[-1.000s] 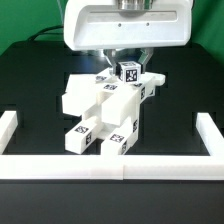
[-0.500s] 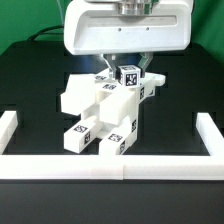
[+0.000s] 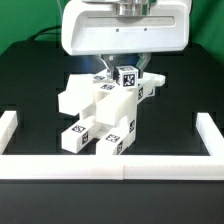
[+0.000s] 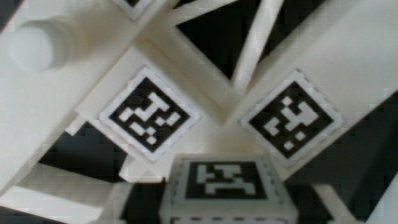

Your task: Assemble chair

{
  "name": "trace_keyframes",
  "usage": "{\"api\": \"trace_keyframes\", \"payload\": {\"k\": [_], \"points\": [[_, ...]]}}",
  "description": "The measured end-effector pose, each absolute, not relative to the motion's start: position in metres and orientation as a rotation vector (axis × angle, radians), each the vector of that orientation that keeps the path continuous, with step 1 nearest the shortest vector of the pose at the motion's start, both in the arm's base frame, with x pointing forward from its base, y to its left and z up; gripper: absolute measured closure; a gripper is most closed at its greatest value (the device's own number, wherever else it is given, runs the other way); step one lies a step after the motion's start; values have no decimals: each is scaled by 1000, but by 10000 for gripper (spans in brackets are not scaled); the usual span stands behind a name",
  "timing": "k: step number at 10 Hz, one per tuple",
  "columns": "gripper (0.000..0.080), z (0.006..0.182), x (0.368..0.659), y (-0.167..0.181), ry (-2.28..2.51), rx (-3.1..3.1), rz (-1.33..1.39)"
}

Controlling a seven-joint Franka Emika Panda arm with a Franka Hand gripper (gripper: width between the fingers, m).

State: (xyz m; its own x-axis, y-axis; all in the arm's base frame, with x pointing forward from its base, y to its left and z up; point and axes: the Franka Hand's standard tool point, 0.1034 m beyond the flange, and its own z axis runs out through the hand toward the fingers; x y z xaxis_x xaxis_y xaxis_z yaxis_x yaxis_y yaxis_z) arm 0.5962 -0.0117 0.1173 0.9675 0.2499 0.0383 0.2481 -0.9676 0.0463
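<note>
The partly built white chair (image 3: 95,110) lies on the black table in the middle of the exterior view, with tagged leg pieces (image 3: 80,135) pointing toward the front rail. My gripper (image 3: 126,70) hangs over its far end, jaws on either side of a small tagged chair piece (image 3: 126,76) that sits on the assembly. In the wrist view that tagged piece (image 4: 222,185) lies between the jaws of my gripper (image 4: 222,205). Beyond it are two tagged faces (image 4: 151,112) of the chair. The fingertips themselves are mostly hidden.
A long white border rail (image 3: 110,166) runs along the front of the table, with side rails running back at the exterior view's left (image 3: 8,130) and right (image 3: 213,130). The large white robot hand housing (image 3: 125,25) covers the back of the scene.
The gripper and the small tagged piece have shifted slightly to the exterior view's left and down. The chair assembly has nudged a little left with them.
</note>
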Motion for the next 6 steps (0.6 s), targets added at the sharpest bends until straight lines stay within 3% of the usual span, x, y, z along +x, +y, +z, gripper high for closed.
{"api": "trace_keyframes", "payload": {"k": [6], "points": [[514,117,596,-12,389,3075,68]]}}
